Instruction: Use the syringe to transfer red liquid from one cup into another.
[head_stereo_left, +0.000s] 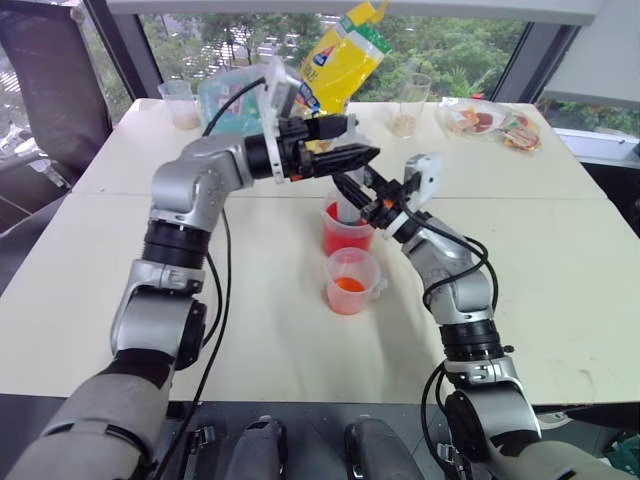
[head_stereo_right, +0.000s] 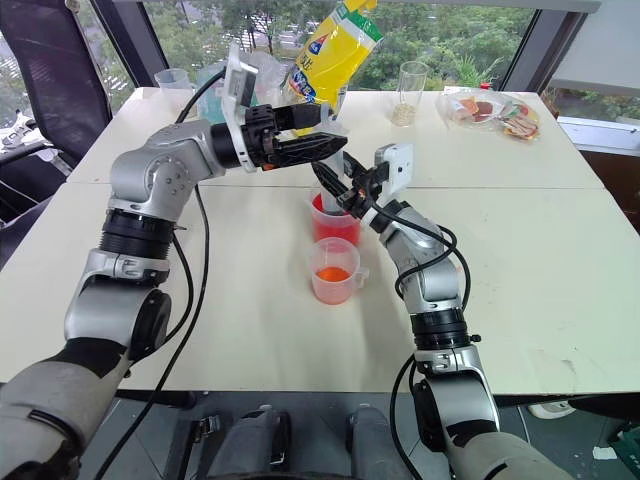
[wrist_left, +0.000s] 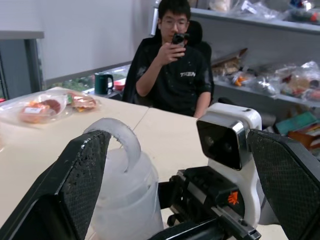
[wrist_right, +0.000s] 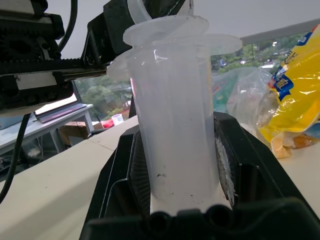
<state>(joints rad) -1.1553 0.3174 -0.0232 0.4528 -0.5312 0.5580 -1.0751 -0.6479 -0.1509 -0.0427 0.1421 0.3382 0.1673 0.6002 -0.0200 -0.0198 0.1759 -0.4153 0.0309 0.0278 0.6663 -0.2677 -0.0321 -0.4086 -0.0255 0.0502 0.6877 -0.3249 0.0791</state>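
The syringe (wrist_right: 170, 125) stands upright with its lower end in the larger cup (head_stereo_left: 345, 238), which is tinted deep red by the red liquid (head_stereo_left: 338, 243). My right gripper (head_stereo_left: 362, 200) is shut on the syringe's clear barrel from the right. My left gripper (head_stereo_left: 355, 145) reaches in from the left, level with the syringe's top. Its fingers (wrist_left: 80, 175) stand open on either side of the plunger ring (wrist_left: 120, 137), gripping nothing. The smaller cup (head_stereo_left: 340, 300) sits just in front of the larger one, with orange-red liquid low in it.
A yellow snack bag (head_stereo_left: 345, 50) and a teal packet (head_stereo_left: 225, 95) stand behind the cups. Clear cups with beige contents (head_stereo_left: 182, 102) (head_stereo_left: 408, 105) and wrapped snacks (head_stereo_left: 490, 120) line the table's far edge. A seated person (wrist_left: 175, 70) holds a phone beyond the table.
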